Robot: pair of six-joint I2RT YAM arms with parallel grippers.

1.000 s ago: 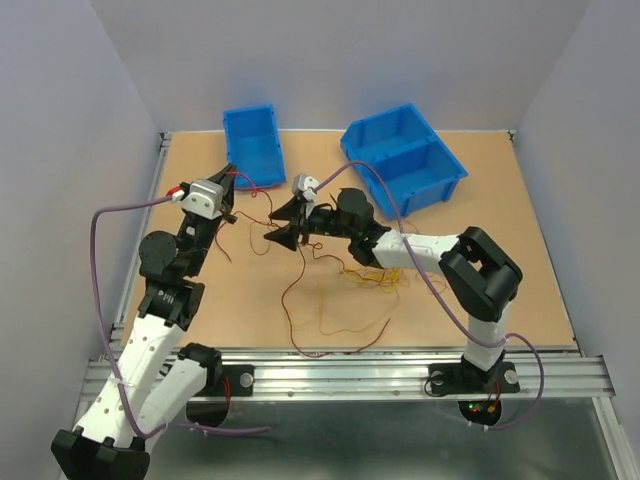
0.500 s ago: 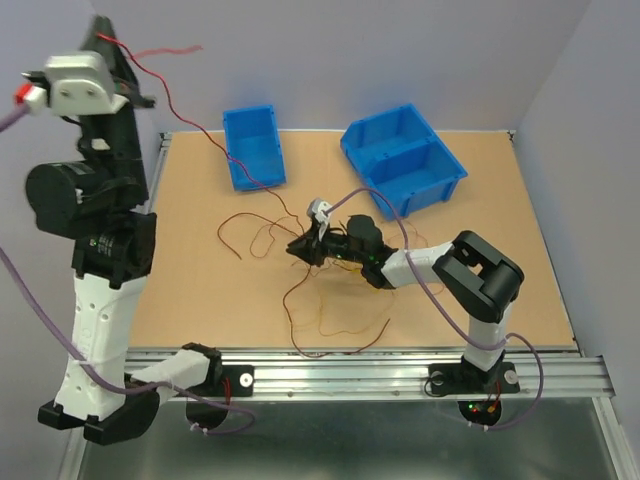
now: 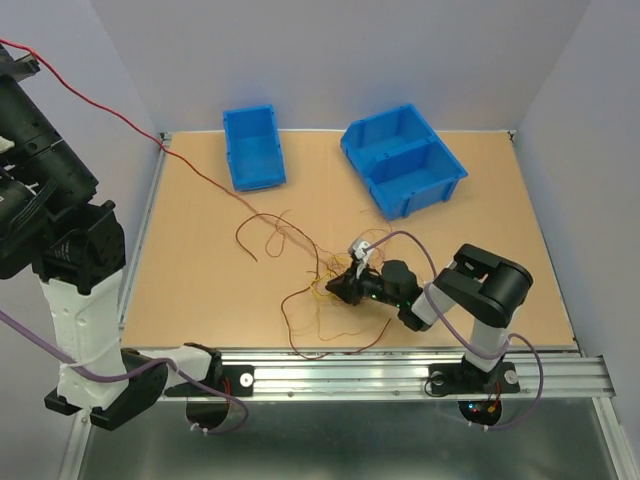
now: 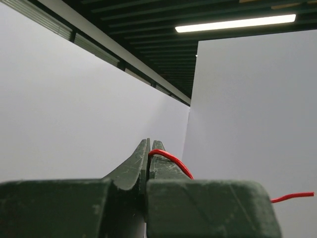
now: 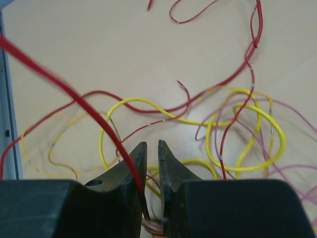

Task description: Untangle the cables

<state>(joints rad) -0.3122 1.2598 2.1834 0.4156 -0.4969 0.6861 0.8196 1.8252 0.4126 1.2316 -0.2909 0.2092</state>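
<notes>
Tan wooden tabletop (image 3: 190, 250) across the middle of the top view, edged by a metal rail (image 3: 350, 378) along the bottom. Toward the upper edge, left of centre, a small blue bin (image 3: 253, 150). To the upper right, a larger blue bin (image 3: 405, 160) with two compartments, set at an angle. Below centre on the bare wood, a loose tangle of thin cables (image 3: 322, 288), dark red and yellow, looping toward the bottom rail. One red strand running off past the upper left corner.

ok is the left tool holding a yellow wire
No, in the left wrist view the left tool is shut on a red wire that loops out from between its fingertips.
</notes>
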